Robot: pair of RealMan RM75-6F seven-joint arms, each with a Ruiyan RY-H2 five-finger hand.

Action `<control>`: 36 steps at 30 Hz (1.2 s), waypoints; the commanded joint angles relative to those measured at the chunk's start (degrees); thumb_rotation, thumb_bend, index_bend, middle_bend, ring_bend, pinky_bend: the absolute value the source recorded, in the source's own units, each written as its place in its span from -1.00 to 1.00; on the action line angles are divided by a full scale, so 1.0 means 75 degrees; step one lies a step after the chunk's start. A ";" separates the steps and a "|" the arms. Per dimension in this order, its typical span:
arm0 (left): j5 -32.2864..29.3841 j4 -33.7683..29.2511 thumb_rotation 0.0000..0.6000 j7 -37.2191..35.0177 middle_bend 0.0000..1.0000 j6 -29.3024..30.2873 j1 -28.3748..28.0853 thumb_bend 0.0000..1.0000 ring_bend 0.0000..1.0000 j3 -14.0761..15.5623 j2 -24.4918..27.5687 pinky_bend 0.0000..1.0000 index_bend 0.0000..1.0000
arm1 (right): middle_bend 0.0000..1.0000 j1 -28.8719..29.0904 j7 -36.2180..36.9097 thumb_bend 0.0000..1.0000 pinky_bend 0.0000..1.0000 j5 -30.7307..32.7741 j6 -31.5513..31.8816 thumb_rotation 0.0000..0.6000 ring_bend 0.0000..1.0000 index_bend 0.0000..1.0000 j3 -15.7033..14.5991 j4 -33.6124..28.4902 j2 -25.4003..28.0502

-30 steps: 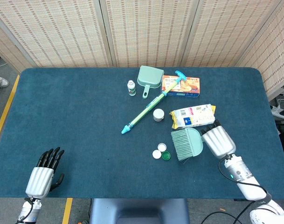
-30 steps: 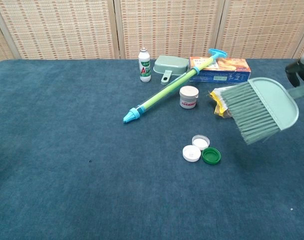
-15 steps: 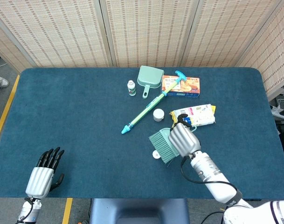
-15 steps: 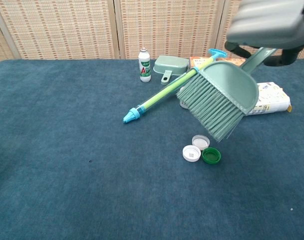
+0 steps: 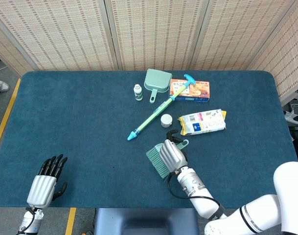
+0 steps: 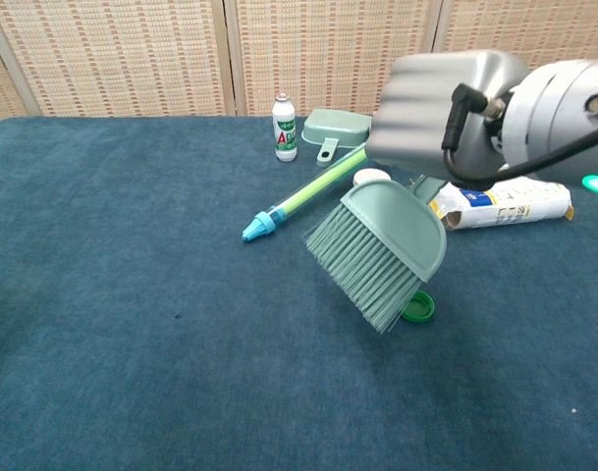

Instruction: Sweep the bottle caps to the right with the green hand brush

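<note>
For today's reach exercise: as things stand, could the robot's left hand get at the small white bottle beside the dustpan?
Probably not easily. The left hand rests open at the table's near left corner, and the small white bottle stands far across by the dustpan. Nothing blocks the way; distance alone is the obstacle.

Silver ribbed left hand (image 5: 41, 188) with black fingers, silver right hand (image 6: 446, 106), black cable, white arm

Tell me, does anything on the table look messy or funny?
Only the loose green bottle cap on the blue table, peeking from behind the green hand brush gripped by the right hand. Nothing looks spilled or broken.
</note>
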 commanded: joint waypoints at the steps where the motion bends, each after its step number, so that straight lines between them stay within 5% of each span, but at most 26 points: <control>1: 0.0000 0.0000 1.00 0.0000 -1.00 0.0000 0.0000 -0.27 -1.00 0.0000 0.0000 -0.80 -1.00 | 0.74 0.0131 0.0034 -0.20 -0.32 0.0110 0.0116 1.00 0.07 1.00 -0.0163 0.0270 -0.0238; 36: 0.0000 0.0000 1.00 0.0000 -1.00 0.0000 0.0000 -0.27 -1.00 0.0000 0.0000 -0.80 -1.00 | 0.74 0.0663 0.0524 -0.20 -0.31 0.0739 0.0325 1.00 0.08 1.00 -0.0954 0.1370 -0.0935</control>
